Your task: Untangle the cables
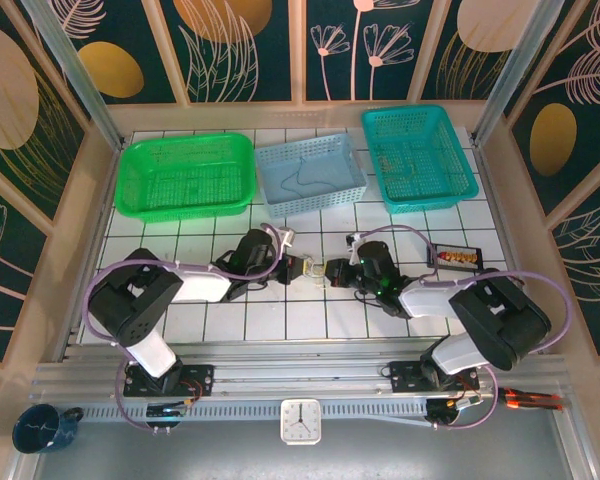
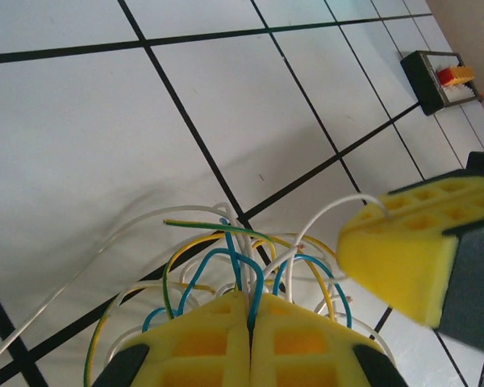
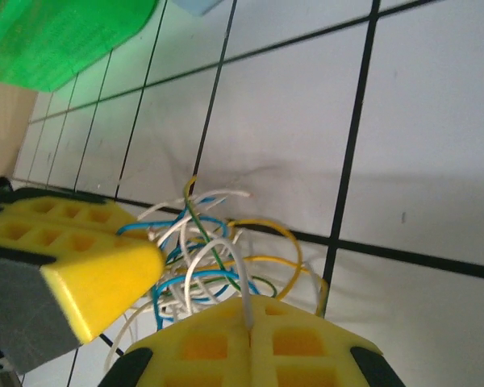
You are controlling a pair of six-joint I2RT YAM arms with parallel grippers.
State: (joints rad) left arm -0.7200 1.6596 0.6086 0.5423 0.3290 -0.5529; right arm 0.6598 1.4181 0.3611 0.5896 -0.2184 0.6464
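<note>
As the left pincer (image 2: 248,310) pinches a blue cable (image 2: 235,262) and the right pincer (image 3: 250,313) a white cable (image 3: 245,286), slow opposite pulls seem wisest.

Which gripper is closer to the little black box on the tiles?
Right. The right gripper, shut on the cables, has the black box off to its right; the left gripper, also shut on them, sits beyond the bundle, farther away.

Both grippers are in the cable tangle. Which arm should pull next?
Probably right: the right gripper is shut on one white wire, easy to draw out. The left gripper is shut on blue loops, better as anchor.
</note>
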